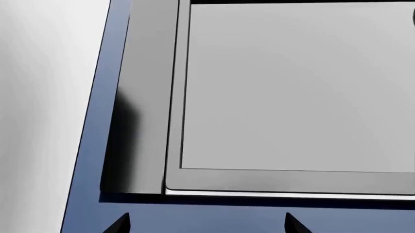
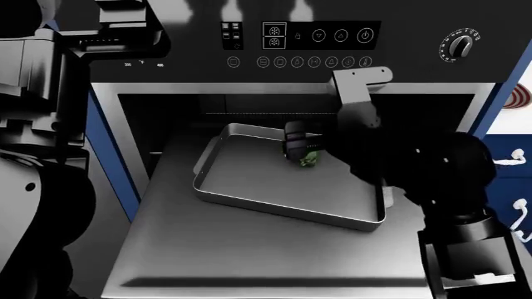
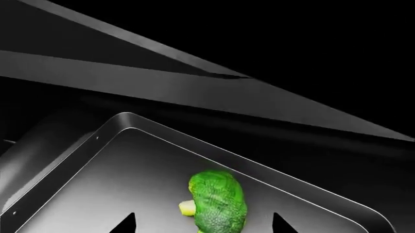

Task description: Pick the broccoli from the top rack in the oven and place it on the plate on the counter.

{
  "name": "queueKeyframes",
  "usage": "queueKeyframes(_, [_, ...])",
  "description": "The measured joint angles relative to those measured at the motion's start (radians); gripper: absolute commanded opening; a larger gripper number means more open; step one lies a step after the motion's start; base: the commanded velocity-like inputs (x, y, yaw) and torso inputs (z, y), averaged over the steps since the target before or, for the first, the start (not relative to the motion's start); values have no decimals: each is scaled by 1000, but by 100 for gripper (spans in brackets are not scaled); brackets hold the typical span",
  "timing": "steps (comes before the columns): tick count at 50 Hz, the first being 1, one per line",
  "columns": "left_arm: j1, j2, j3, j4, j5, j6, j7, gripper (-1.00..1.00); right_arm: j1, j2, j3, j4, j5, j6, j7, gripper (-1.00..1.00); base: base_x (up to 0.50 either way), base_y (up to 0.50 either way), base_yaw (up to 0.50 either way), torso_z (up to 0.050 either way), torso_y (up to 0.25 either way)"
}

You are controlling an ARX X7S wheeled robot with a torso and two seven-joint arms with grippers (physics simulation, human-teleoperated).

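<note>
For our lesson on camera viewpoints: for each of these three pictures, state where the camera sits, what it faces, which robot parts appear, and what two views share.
Head view: high on the robot, looking down at the oven, baking tray and both arms.
Right wrist view: by the right claw, facing the broccoli lying in the tray; fingertips show.
Left wrist view: by the left claw, facing a grey panel and blue cabinet frame; fingertips show.
Shared: head and right wrist views both show broccoli and tray.

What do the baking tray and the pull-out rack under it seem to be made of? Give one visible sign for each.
Baking tray: probably brushed metal, steel or aluminium; its thin rolled rim catches bright highlights.
Rack: looks like a flat sheet of darker satin metal, with a soft, dull sheen and no sharp reflections.
</note>
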Motion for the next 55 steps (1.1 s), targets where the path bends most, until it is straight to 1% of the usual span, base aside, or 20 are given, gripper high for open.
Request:
queueKeyframes(27, [-2,-5,8,4,-19,-1,-17,100,49,-20,-100,183,-92,-124,-95,100,0,0,0,0,0])
queueKeyframes(39, [5,-7,14,5,-25,5,-24,100,53,-29,-124,225,-111,-167,-127,100,0,0,0,0,0])
queueKeyframes(55, [11,-12,21,5,-33,11,-34,100,43,-29,-139,242,-115,-184,-141,100,0,0,0,0,0])
